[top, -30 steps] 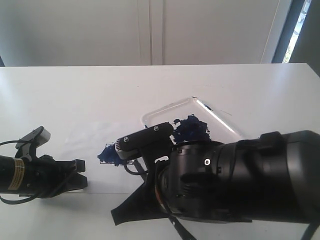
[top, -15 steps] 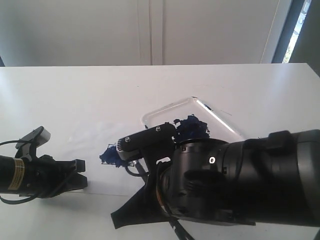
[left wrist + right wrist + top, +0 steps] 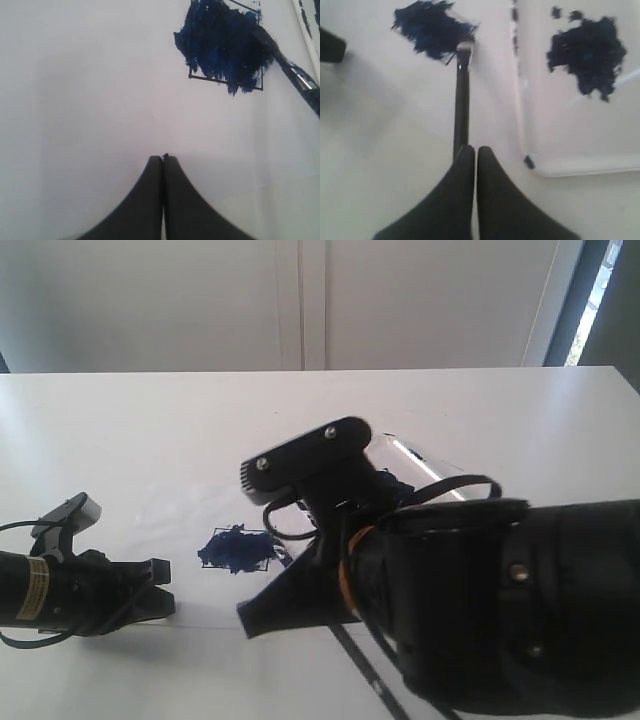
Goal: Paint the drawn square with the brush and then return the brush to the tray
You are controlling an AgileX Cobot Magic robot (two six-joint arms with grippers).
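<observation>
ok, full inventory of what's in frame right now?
thin black-lined drawn square: one, smeared dark blue inside, on the sheet between the two arms
long thin black-handled brush: one, silver ferrule, tip at the painted square, handle in the right gripper
white rectangular plastic tray: one, raised rim, beside the square on the right arm's side
paint blotch: one, dark blue, in the tray's middle
flat white paper sheet: one, on the table, carrying the square
white table: one, under everything
left gripper: one, black, shut and empty, apart from the square
right gripper: one, black, shut on the brush
</observation>
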